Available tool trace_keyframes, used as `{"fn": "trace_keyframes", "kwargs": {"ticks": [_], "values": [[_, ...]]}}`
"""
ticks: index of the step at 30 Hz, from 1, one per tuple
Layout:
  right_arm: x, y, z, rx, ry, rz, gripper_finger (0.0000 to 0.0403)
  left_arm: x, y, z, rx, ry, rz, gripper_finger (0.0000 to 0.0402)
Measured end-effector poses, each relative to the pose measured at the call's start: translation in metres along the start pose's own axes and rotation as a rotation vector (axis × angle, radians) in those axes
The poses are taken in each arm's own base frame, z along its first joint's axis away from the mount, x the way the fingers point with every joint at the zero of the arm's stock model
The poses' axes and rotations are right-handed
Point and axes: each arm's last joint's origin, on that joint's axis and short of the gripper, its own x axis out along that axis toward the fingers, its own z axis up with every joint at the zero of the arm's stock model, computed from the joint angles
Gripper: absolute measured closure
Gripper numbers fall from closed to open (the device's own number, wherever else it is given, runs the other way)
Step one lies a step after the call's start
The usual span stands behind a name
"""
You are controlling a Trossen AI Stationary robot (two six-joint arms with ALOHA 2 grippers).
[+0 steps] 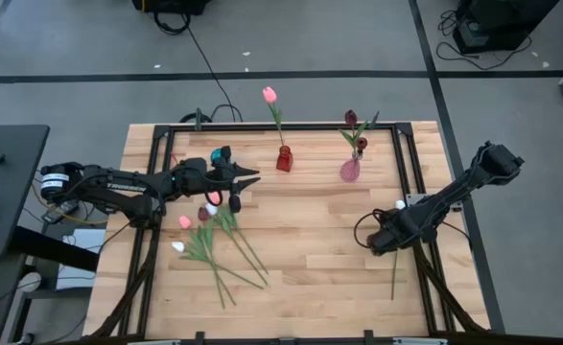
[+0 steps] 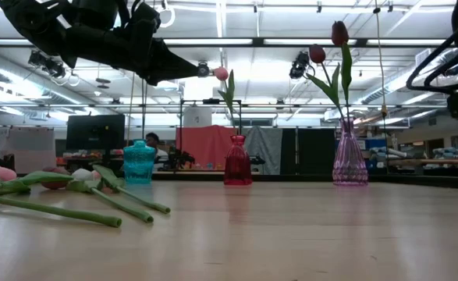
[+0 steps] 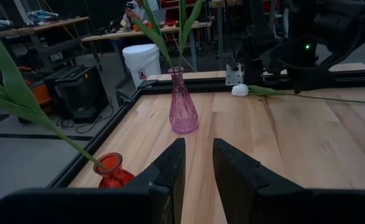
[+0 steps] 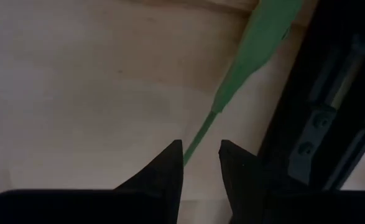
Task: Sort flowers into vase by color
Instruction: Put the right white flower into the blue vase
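One white tulip (image 1: 394, 251) lay along the table's right edge, its stem between the right gripper's (image 4: 200, 155) slightly parted fingers; nothing was clamped; the left gripper (image 3: 198, 163), fingers narrowly apart and empty, hovered well away.

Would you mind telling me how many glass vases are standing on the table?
3: a teal glass vase by the left arm, a red glass vase holding a pink tulip, and a pink glass vase holding maroon tulips.
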Motion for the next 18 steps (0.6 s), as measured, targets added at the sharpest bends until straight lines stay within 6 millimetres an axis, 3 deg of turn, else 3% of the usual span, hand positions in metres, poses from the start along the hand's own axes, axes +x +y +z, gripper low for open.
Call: {"fn": "trace_keyframes", "kwargs": {"ticks": [12, 18], "values": [[0.016, 0.011, -0.001, -0.006, -0.039, -0.076, 0.0290, 0.000, 0.000, -0.002, 0.001, 0.016, -0.002, 0.0314], [0.027, 0.011, -0.003, -0.019, -0.017, -0.036, 0.0318, 0.000, 0.000, -0.002, 0.002, 0.016, -0.002, 0.0314]]}}
